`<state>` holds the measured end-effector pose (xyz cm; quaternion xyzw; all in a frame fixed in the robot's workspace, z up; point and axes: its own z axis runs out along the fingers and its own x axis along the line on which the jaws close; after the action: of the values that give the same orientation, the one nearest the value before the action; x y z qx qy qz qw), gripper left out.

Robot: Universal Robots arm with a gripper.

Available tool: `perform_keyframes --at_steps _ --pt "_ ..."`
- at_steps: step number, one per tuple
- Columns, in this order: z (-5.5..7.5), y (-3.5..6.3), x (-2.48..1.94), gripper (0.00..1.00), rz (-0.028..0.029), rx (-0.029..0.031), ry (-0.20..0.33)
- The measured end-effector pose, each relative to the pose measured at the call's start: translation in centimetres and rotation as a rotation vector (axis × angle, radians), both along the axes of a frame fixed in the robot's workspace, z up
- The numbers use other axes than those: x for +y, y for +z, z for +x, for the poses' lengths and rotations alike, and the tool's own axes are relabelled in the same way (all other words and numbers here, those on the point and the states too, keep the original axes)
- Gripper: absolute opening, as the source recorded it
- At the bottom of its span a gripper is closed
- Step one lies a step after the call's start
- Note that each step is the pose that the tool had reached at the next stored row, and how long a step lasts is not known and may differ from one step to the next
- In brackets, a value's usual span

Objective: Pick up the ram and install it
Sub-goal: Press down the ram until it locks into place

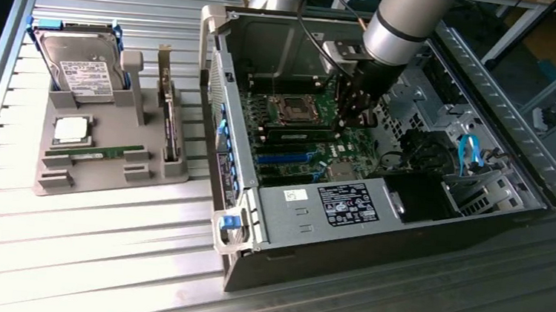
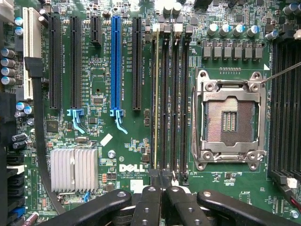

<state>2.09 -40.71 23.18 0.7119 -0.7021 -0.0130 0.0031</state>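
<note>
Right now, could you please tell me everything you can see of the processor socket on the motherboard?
The processor socket is a square silver metal frame, screws at its corners, around a brownish contact field with a dark centre. It holds no chip and lies flat on the green motherboard beside the black memory slots.

Arm (image 1: 400,24) comes in from the top of the exterior view, grey forearm angled steeply down, black wrist section below it pointing nearly straight down. Gripper (image 1: 354,121) hangs at the low end, dark and slim. In the wrist view the gripper (image 2: 162,200) shows two black fingers (image 2: 146,207) pressed together, no gap btwn them, linkage bars splayed out either side.
</note>
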Motion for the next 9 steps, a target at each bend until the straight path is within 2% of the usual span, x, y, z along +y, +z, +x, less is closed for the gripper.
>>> perform_keyframes --at_steps 3,9 --pt "0.0 0.04 0.0 0.1 0.0003 -0.0001 0.0" --pt "0.0 1.09 0.0 0.1 0.0 0.0 0.0"
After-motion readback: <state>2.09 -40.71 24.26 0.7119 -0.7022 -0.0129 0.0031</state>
